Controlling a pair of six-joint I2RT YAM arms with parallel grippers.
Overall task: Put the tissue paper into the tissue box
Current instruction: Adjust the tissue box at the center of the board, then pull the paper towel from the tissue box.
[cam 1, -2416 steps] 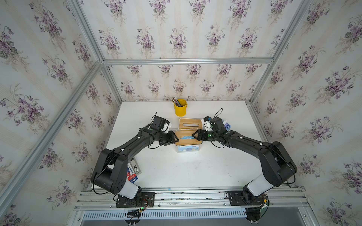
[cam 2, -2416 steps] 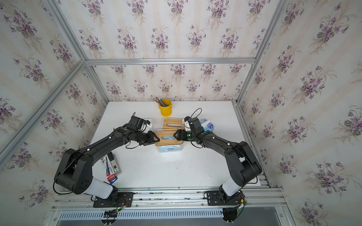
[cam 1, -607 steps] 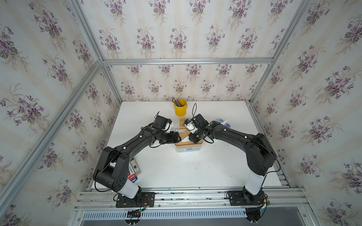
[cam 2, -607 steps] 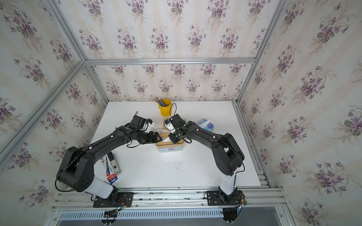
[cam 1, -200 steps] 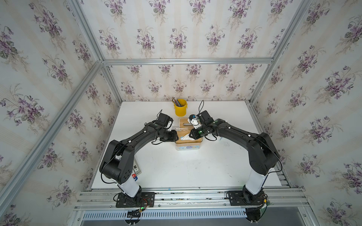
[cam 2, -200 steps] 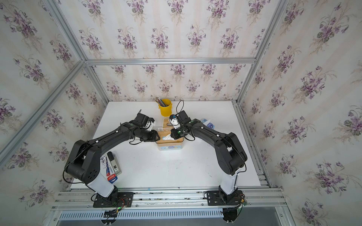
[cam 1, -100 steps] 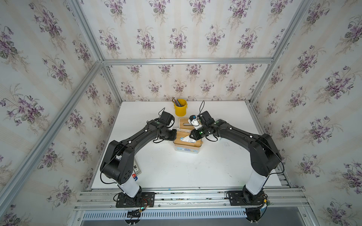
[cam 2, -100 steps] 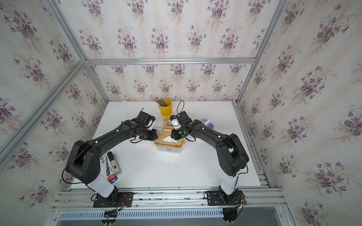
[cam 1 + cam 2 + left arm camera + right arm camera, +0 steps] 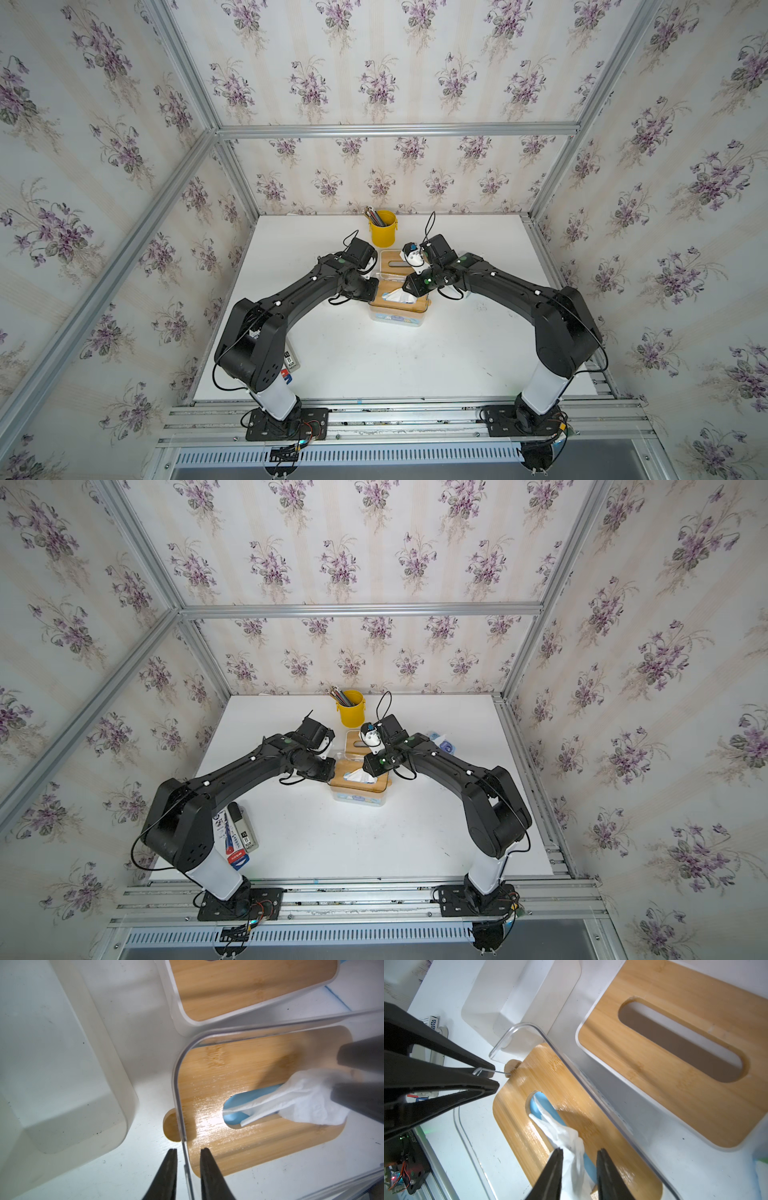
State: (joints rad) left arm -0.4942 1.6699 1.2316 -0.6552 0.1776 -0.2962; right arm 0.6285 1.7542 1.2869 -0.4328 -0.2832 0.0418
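The tissue box [image 9: 398,309] [image 9: 360,791] is clear plastic with a bamboo lid, mid-table. White tissue paper [image 9: 401,296] [image 9: 562,1132] [image 9: 307,1097] sticks up out of the lid's slot, over blue packaging. My left gripper [image 9: 376,291] [image 9: 188,1150] [image 9: 494,1076] is closing on the box's clear left wall, one finger on each side. My right gripper [image 9: 409,289] [image 9: 579,1150] [image 9: 336,1074] hangs over the slot, open. The tissue's free end lies between its parted fingers, brushing one of them.
A second, white box with a slotted bamboo lid [image 9: 395,262] [image 9: 675,1064] stands right behind. A yellow pencil cup [image 9: 382,228] is at the back. A white tub [image 9: 52,1064] lies beside the left gripper. Small packs [image 9: 235,833] sit at the table's left edge, a blue-white packet [image 9: 442,742] to the right.
My left gripper's jaws have narrowed around the box's wall. My right gripper's jaws have narrowed around the tissue, which now stands out of the slot.
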